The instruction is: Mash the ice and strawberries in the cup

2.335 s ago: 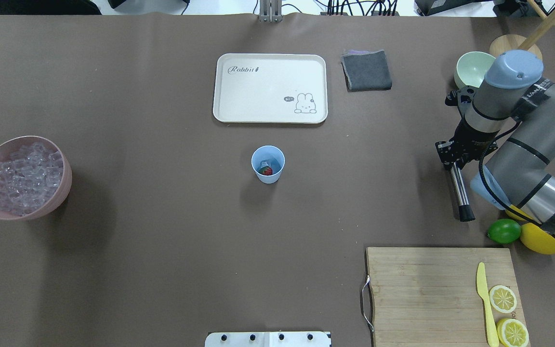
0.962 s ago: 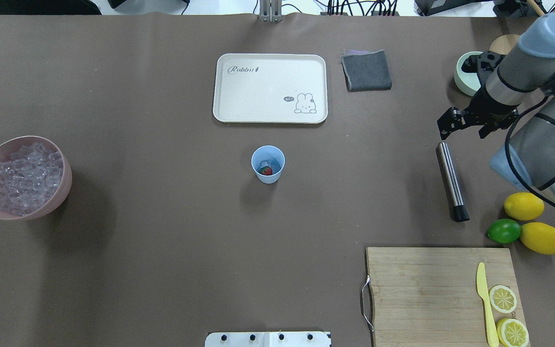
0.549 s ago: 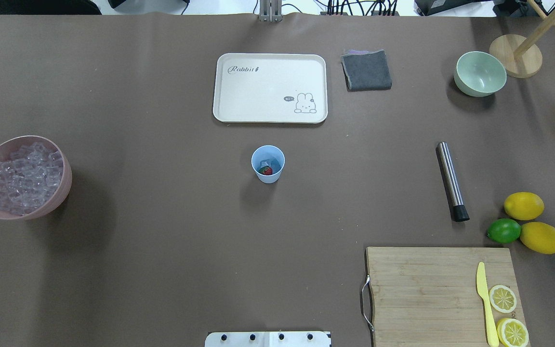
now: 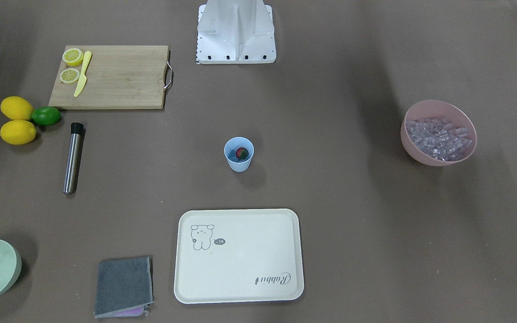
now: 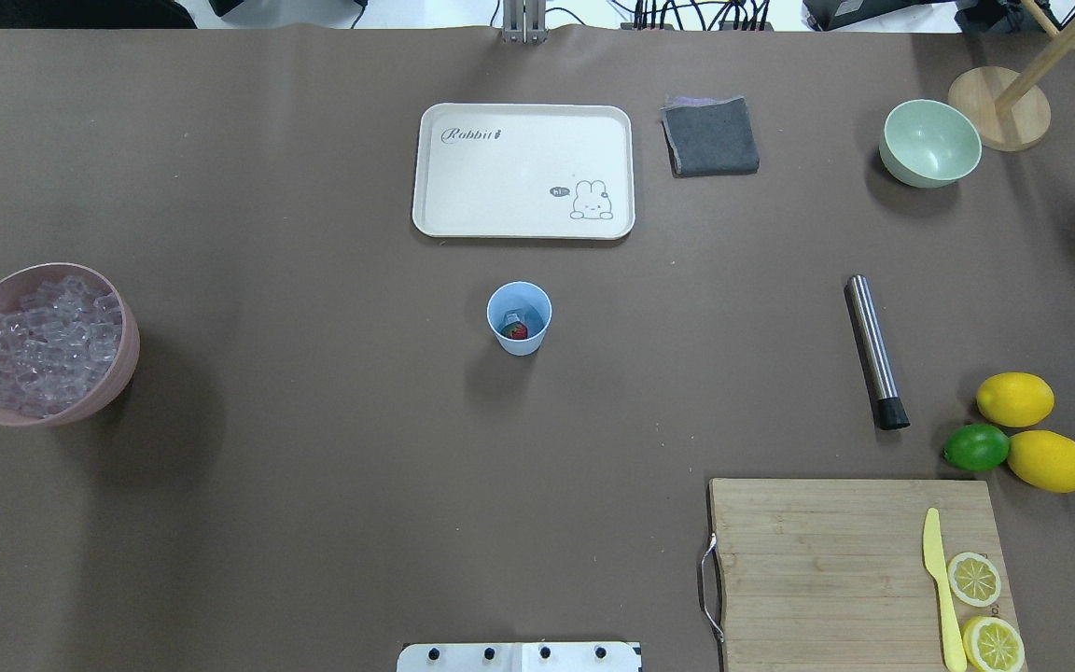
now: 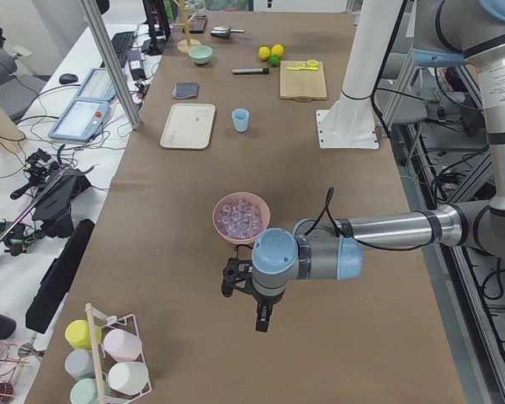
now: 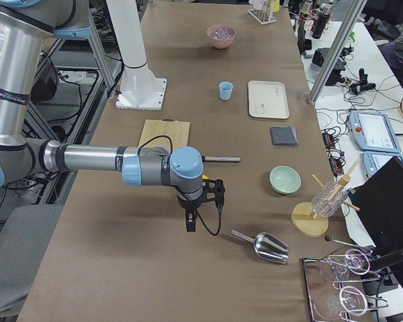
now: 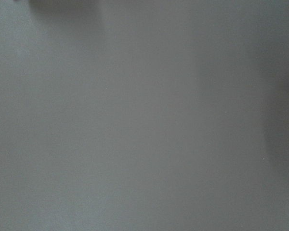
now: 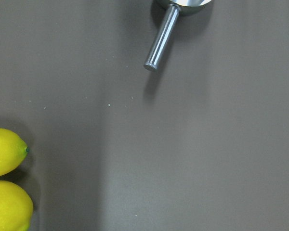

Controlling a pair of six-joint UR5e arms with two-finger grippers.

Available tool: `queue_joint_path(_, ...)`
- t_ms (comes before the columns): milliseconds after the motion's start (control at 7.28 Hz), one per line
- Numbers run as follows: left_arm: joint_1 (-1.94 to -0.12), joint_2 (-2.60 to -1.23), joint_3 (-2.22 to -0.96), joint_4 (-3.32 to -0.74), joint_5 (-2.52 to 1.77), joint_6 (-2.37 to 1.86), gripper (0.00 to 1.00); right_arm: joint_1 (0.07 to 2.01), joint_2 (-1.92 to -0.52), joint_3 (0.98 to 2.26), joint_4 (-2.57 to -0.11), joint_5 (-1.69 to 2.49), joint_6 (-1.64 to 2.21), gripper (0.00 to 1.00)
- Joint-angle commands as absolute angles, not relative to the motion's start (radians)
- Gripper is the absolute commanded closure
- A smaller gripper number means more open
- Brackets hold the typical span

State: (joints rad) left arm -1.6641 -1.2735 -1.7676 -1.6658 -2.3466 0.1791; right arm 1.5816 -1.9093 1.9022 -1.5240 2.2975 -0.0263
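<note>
Cup (image 5: 519,319) stands upright at the middle of the table (image 5: 295,485), a little nearer than the cream tray (image 5: 463,187). Inside it lie the strawberry (image 5: 518,331) and, touching it on the far side, what looks like a clear cube of ice (image 5: 512,315). Many more such cubes fill the pink bowl (image 5: 125,364) at the left edge, well apart from the cup. Off to the right a metal rod (image 5: 872,345) with a black tip lies flat on the table. Near its tip, two lemons (image 5: 1015,399) and a lime (image 5: 976,448) sit close together, just beyond the cutting board (image 5: 827,560).

The left gripper (image 6: 260,320) hangs above bare table out past the pink bowl. The right gripper (image 7: 190,223) hangs above bare table between the lemons and a metal scoop (image 7: 263,247). Both show only from the side views, and I cannot tell whether their fingers are open or closed.
</note>
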Motion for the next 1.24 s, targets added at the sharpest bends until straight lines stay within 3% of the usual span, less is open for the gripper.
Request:
queue_joint_path(0, -1.657, -1.284, -1.824, -1.663, -2.347, 0.078, 0.00, 1.617, -1.942, 1.919, -1.548, 2.293, -0.040, 0.00)
queue_joint_path(1099, -1.628, -1.318, -1.836, -1.667, -2.347, 0.084, 0.00, 1.641, -1.956, 1.856, -1.542, 2.270, -0.043, 0.00)
